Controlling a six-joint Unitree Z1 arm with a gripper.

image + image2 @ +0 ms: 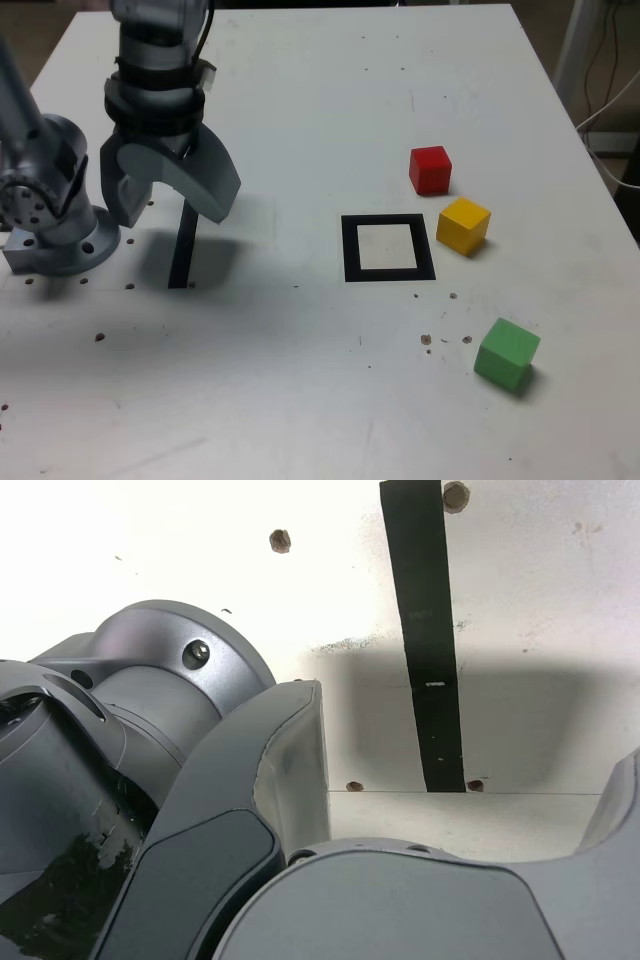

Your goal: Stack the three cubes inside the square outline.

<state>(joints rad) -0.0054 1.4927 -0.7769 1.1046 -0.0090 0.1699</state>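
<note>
the end effector point(165, 200) hangs spread and empty at the exterior view's upper left, over a black strip point(183, 245). red cube point(430, 169), yellow cube point(463, 225) and green cube point(507, 354) sit right of the square outline point(388, 248).

Bright, even light falls on the white worktop point(300, 400) from above. The hand point(165, 195) casts a soft grey shadow beneath itself. In the wrist view the worktop glares near-white and the close hand point(470, 770) is slightly blurred.
</note>
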